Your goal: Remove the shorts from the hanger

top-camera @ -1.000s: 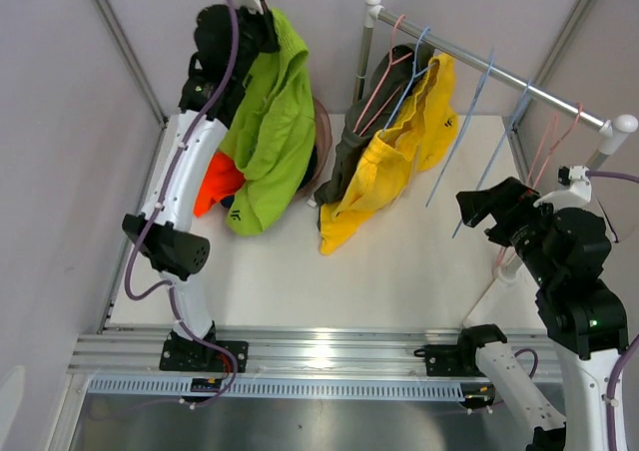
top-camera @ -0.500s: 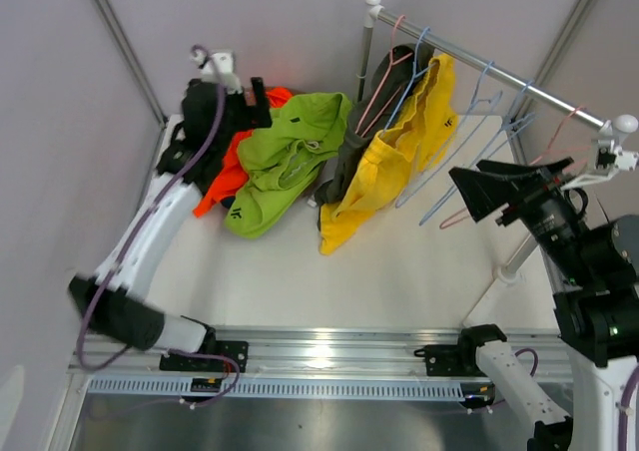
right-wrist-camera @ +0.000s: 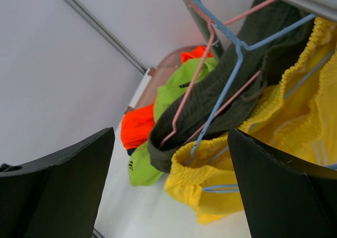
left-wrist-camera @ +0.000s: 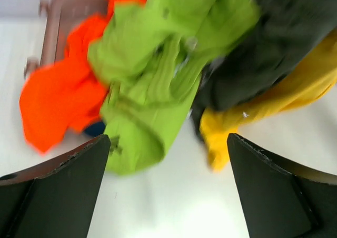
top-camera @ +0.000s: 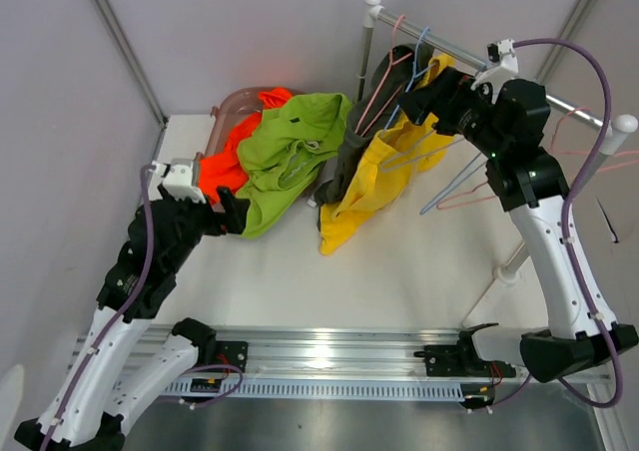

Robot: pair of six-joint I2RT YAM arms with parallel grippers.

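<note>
The lime green shorts (top-camera: 290,157) lie crumpled over the orange shorts (top-camera: 222,162) at the back left, off any hanger. A sliver of navy shorts (left-wrist-camera: 96,128) peeks out below the orange shorts (left-wrist-camera: 58,106). The dark olive-grey shorts (top-camera: 361,142) hang on a pink hanger (right-wrist-camera: 190,85). The yellow shorts (top-camera: 384,177) hang on a blue hanger (right-wrist-camera: 231,80) from the rail (top-camera: 544,94). My left gripper (top-camera: 230,214) is open and empty, just near of the lime green shorts (left-wrist-camera: 152,90). My right gripper (top-camera: 417,100) is open, up by the rail, facing the yellow shorts (right-wrist-camera: 284,159).
A brownish basket (top-camera: 238,102) holds the pile at the back left corner. Empty blue and pink hangers (top-camera: 469,177) swing on the rail right of my right gripper. The rail's post (top-camera: 365,52) stands behind the hanging shorts. Grey walls close in both sides.
My left gripper opened, dropped the lime green shorts on the pile and pulled back toward the near edge. My right arm rose and swung left to the rail by the yellow shorts.
</note>
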